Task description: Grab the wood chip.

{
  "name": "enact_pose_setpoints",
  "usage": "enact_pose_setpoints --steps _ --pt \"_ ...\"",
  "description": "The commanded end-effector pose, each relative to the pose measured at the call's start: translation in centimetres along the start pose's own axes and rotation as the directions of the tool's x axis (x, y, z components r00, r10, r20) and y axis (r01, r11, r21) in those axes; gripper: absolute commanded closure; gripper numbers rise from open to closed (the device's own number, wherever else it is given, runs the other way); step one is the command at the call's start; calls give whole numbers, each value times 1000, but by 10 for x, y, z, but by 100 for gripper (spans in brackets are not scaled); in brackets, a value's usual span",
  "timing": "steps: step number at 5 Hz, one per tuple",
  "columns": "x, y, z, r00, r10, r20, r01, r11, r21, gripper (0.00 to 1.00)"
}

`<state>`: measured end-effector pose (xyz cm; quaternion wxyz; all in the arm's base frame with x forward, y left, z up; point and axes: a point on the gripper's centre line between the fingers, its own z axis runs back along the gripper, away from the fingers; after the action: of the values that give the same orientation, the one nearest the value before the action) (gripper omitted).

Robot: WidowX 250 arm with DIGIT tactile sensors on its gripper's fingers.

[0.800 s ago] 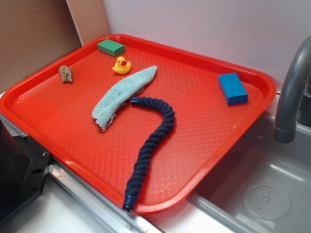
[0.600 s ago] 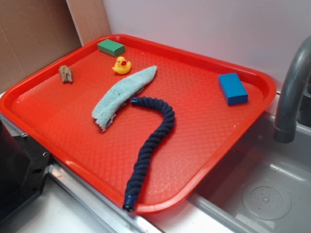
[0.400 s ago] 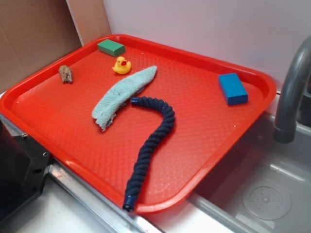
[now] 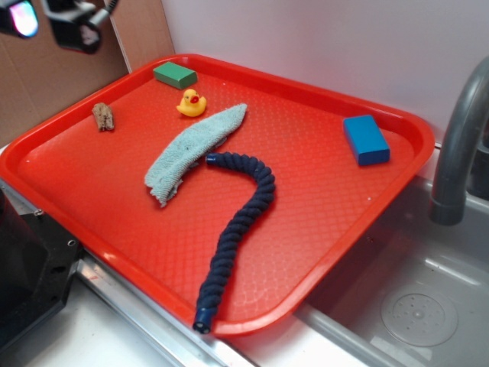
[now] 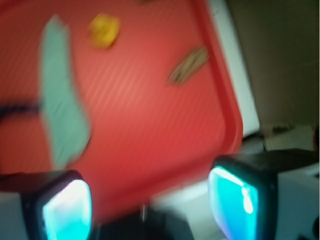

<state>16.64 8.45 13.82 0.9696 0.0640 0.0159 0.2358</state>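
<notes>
Claw (image 5: 150, 200) spread apart, empty, above red plastic tray's (image 4: 397, 130) left edge, rough brown wood chip (image 4: 103, 116) untouched near yellow rubber duck (image 4: 191, 102)

- A kitchen-style sink mock-up set up for robot trials, not a lived-in home.
- A grey faucet (image 4: 458, 145) arches over a metal sink basin (image 4: 412, 306) with a round drain (image 4: 419, 313).
- A red cafeteria tray (image 4: 321, 252) sits beside the basin.
- Brown cardboard sheets (image 4: 46, 84) and a plain pale wall (image 4: 321, 38) stand behind as makeshift backdrops.
</notes>
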Motion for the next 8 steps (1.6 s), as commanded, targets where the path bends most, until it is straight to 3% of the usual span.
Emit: enact_pose_setpoints --steps 1,2,4,5,6,8 --pt "45 28 -53 860 455 230 -452 889 -70 0" --pt "60 25 -70 838 499 221 -475 866 -156 0" --pt "75 21 -120 874 475 103 -457 875 -156 0" --pt "77 28 -130 873 480 85 -465 873 -148 0" --pt "79 20 -129 887 450 100 -437 890 -134 100" --pt "63 2 -79 943 299 143 -273 946 -176 100"
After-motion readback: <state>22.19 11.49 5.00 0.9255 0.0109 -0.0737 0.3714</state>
